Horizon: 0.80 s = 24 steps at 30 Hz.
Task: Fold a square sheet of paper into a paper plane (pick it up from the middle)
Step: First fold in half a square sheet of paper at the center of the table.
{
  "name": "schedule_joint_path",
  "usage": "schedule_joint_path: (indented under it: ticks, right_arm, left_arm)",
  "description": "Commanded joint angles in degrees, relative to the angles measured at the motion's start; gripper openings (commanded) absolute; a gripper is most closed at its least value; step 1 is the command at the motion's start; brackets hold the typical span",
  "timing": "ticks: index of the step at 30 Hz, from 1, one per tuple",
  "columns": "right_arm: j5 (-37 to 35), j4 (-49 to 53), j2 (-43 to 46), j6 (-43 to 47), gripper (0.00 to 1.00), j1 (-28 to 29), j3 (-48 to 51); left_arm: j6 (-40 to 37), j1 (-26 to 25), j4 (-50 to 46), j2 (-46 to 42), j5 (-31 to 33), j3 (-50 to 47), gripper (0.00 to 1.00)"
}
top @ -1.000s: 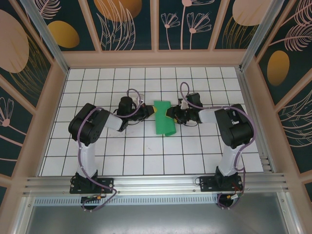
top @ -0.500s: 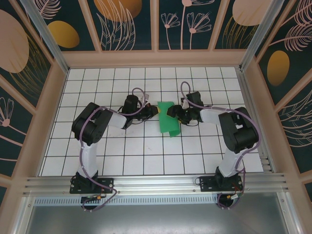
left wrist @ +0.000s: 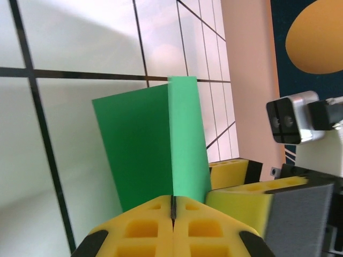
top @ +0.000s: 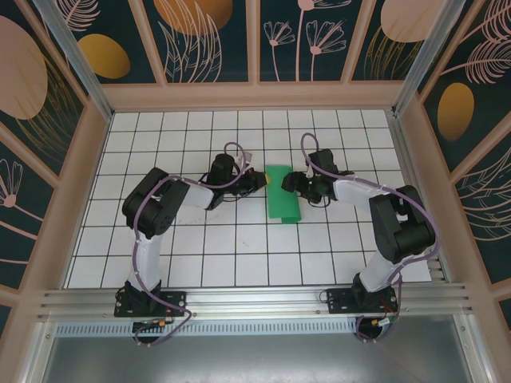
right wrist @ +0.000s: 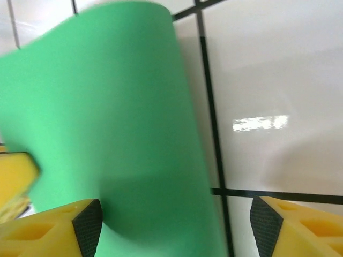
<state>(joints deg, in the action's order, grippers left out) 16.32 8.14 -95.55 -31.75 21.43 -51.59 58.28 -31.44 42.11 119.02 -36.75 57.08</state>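
While bent low toward centre | left gripper (left wrist: 172, 210) clamps green sheet (top: 282, 195) | right gripper (right wrist: 172, 222) jaws spread wide, sheet between.

A: What do we have on the tabletop (top: 160, 263)?
B: We see green paper (top: 281, 203), a narrow folded strip, mid white grid.
A: Arms?
B: Left gripper (top: 259, 180) at its left edge, right gripper (top: 290, 182) at its right edge, facing each other.

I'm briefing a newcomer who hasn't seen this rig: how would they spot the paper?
Start at the white gridded table and look near its middle. The paper is the folded bright green sheet there, pinched by the left gripper; nothing else on the grid is green.
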Motion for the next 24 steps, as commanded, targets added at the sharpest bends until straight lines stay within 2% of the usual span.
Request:
schedule_joint_path:
  ticks: [1, 14, 24]
  right_arm:
    - [-4.7, 4.4, 2.8, 2.7, 0.77, -0.2, 0.4]
    - [3.1, 4.1, 3.9, 9.1, 0.72, -1.9, 1.8]
    - [3.6, 3.9, -0.6, 10.8, 0.60, -2.3, 1.2]
  left_arm:
    - [-0.1, -0.6, -0.7, 1.6, 0.4, 2.0, 0.00]
    - [0.6, -3.9, -4.3, 5.4, 2.1, 7.2, 0.00]
    - [-0.1, -4.1, -6.7, 6.7, 2.8, 8.9, 0.00]
